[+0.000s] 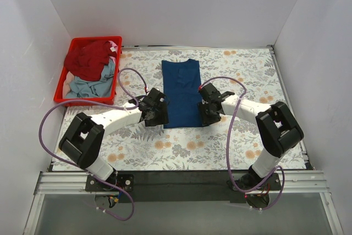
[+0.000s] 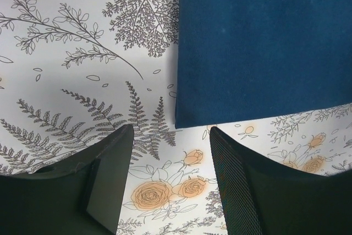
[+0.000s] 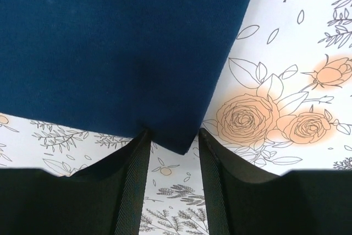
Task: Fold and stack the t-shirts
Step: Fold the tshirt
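A navy blue t-shirt (image 1: 182,92) lies flat on the flowered tablecloth, folded into a long strip. No print shows on it. My left gripper (image 1: 161,116) sits at its near left corner, open. In the left wrist view the navy cloth (image 2: 264,42) ends just beyond the left gripper (image 2: 170,130), with only tablecloth between the fingers. My right gripper (image 1: 207,115) is at the near right corner. There the shirt's corner (image 3: 121,48) dips between the right gripper's (image 3: 174,133) parted jaws, unclamped. A dark red t-shirt (image 1: 88,59) and a pale grey-blue t-shirt (image 1: 91,83) lie crumpled in the crate.
The red plastic crate (image 1: 72,42) stands at the table's back left corner. White walls close in the table on three sides. Purple cables loop from both arms over the flowered tablecloth (image 1: 247,75).
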{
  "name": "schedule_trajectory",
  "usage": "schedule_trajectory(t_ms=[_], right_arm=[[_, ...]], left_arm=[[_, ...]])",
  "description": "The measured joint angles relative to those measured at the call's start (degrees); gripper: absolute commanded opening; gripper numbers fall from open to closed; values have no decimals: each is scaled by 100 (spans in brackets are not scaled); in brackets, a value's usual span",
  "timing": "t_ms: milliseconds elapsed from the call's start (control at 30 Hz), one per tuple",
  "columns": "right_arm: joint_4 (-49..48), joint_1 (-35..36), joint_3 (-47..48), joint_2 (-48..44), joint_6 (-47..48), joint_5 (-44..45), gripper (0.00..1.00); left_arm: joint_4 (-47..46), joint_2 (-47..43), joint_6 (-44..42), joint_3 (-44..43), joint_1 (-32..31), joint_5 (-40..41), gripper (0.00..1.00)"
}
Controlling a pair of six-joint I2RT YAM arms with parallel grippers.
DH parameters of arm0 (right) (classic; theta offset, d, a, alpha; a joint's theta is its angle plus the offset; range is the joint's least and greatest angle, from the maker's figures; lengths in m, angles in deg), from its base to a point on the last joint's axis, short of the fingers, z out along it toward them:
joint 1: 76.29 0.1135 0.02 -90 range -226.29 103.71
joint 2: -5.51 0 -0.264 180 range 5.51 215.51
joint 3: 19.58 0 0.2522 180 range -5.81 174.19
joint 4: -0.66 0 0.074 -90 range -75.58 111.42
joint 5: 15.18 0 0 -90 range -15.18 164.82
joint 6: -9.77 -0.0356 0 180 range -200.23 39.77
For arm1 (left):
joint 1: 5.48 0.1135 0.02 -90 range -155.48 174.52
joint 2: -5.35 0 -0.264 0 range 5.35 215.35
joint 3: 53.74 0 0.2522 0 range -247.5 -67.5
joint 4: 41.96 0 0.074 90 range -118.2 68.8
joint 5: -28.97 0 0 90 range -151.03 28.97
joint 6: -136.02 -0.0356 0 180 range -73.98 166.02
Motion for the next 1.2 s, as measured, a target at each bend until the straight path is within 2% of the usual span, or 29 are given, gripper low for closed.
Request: schedule_trajectory(t_ms=[67, 267, 367, 400, 467, 500, 800, 967, 1200], right_arm=[[-15, 0, 15, 7, 4, -2, 45], [-11, 7, 17, 33, 4, 4, 33], [-11, 20, 28, 52, 2, -7, 23], [-13, 35, 31, 55, 4, -20, 16], [-24, 57, 37, 66, 7, -33, 9], [-26, 76, 44, 68, 9, -33, 2], [-4, 92, 66, 85, 61, -28, 1], [-11, 101, 66, 85, 107, -26, 1], [-13, 109, 68, 94, 146, -33, 1]], left_arm=[[26, 4, 0, -20, -4, 0, 56], [101, 153, 0, -162, -15, 4, 56], [144, 225, -2, -229, -33, 11, 56], [170, 251, 0, -254, -44, 15, 56], [201, 302, 0, -306, -57, 20, 56], [214, 361, 0, -334, -70, 22, 56], [452, 564, 2, -531, -140, 90, 52], [511, 693, 2, -741, -175, 120, 46], [695, 1060, 4, -896, -291, 122, 45]])
